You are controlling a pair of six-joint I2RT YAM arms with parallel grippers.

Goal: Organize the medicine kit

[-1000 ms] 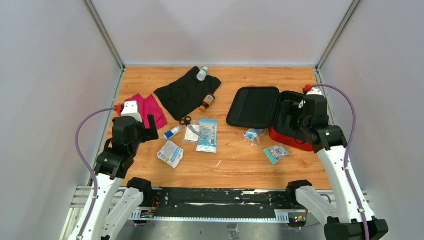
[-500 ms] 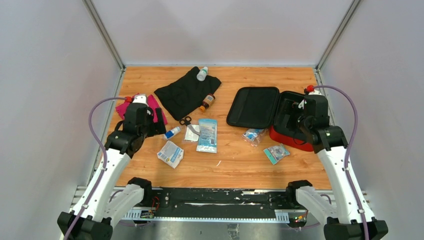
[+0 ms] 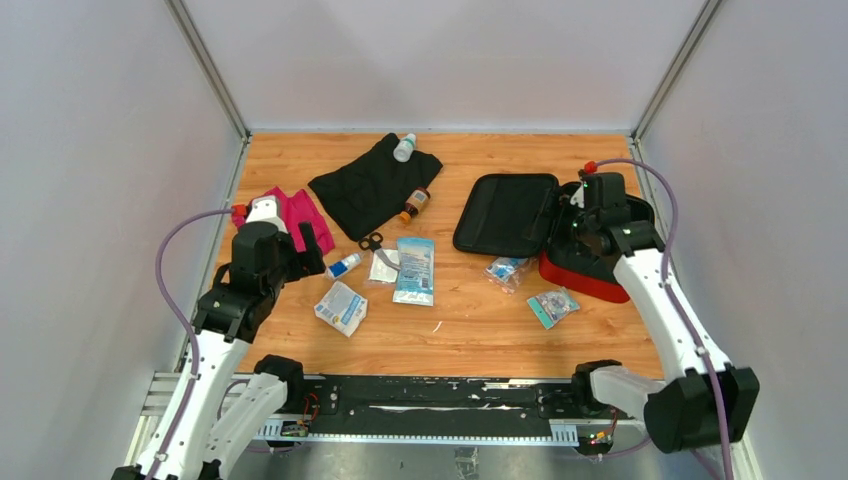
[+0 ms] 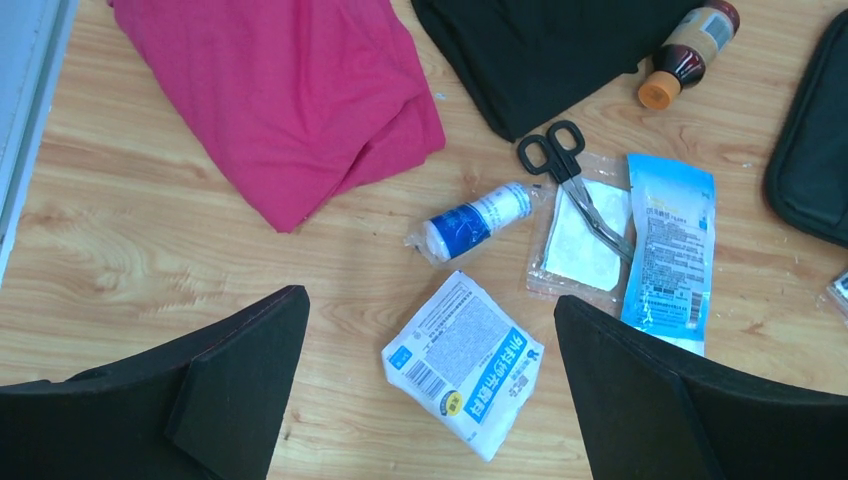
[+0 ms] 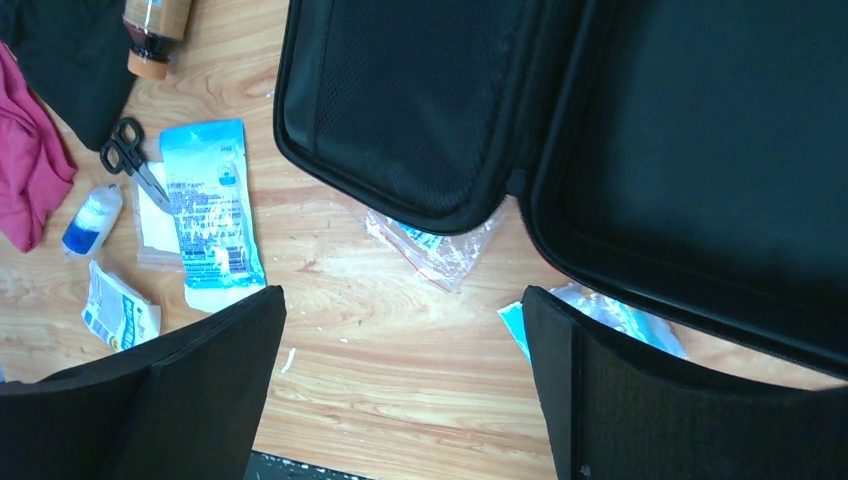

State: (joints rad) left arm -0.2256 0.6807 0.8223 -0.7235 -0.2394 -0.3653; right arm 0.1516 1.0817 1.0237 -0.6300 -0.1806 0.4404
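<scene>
- My left gripper (image 4: 430, 300) is spread wide and empty, hanging at the left of the top view above a white gauze packet (image 4: 465, 365).
- My right gripper (image 5: 400, 295) is spread wide too, gripping nothing, over the medicine kit (image 3: 505, 215).
- The kit lies unzipped at centre right, with its black lid flat on the table (image 3: 480, 330) and its red base at the right.
- Left of it I see 1 pair of scissors (image 4: 570, 170), a blue sachet (image 4: 670, 245) and a bandage roll (image 4: 475, 220).
- A magenta cloth (image 4: 270, 90) fills the upper left of the left wrist view.

medicine kit (image 3: 507, 215) partly behind right arm (image 3: 650, 285), packet (image 4: 465, 360) fine print illegible
</scene>
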